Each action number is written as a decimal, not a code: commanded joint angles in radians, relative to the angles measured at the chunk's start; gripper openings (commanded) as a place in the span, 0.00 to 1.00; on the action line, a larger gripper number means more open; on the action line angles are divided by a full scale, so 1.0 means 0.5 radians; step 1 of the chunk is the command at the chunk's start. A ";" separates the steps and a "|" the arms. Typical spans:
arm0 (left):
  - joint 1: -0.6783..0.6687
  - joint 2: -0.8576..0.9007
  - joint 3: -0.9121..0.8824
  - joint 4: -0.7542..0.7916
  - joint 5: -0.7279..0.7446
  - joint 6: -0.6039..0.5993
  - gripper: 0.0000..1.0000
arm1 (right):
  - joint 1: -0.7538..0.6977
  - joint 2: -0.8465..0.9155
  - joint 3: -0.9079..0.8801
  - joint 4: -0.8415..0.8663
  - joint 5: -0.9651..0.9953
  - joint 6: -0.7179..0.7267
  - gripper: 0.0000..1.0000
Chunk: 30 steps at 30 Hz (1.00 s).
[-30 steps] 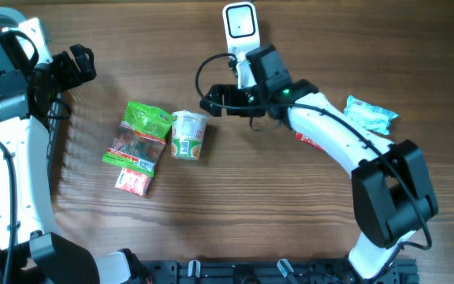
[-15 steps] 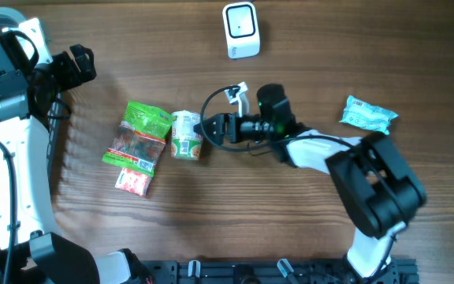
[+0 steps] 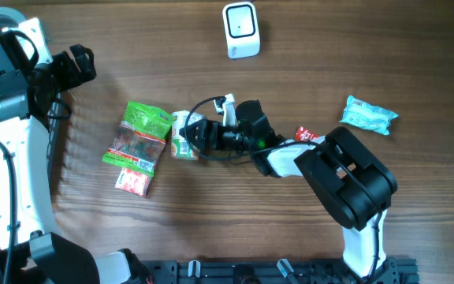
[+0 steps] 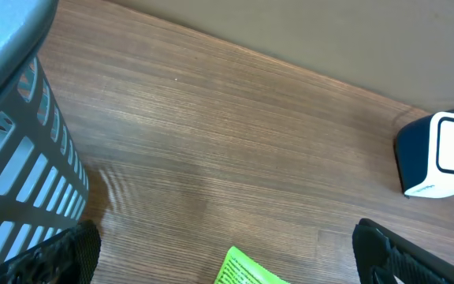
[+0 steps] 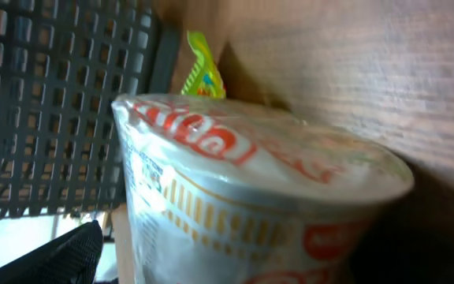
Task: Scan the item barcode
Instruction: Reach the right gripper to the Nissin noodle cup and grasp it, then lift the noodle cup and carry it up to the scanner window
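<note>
1. Centrally on the wooden table (image 3: 290,237), the cup noodle (image 3: 181,136) was found lying just beside the right edge of the green snack bag (image 3: 138,138).
2. The right gripper (image 3: 199,130) was positioned at the cup's right end, with its jaws spread as wide as they go.
3. From the right wrist camera the cup was shown very close, with its red-printed lid and pale ribbed wall filling most of the frame. Only one dark finger (image 5: 61,256) could be made out, at the lower left, and a gap was visible between it and the cup wall.
4. Whether the other finger touched the cup could not be told, and no pinch on the cup was seen.
5. The left gripper (image 3: 76,65) was held at the far left of the table, next to the grey basket (image 4: 6,47) and well apart from the cup. Its fingers (image 4: 416,252) were spread wide over bare wood, and nothing was held between them.
6. The white scanner (image 3: 240,30) was standing near the far edge of the table, well apart from the cup.
7. A teal packet (image 3: 369,116) was lying to the right, and a red packet (image 3: 306,134) was partly hidden beside the right arm.
</note>
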 commanded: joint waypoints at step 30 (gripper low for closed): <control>0.009 0.001 0.024 0.005 0.024 0.010 1.00 | 0.332 0.040 0.486 -0.752 1.013 0.128 0.93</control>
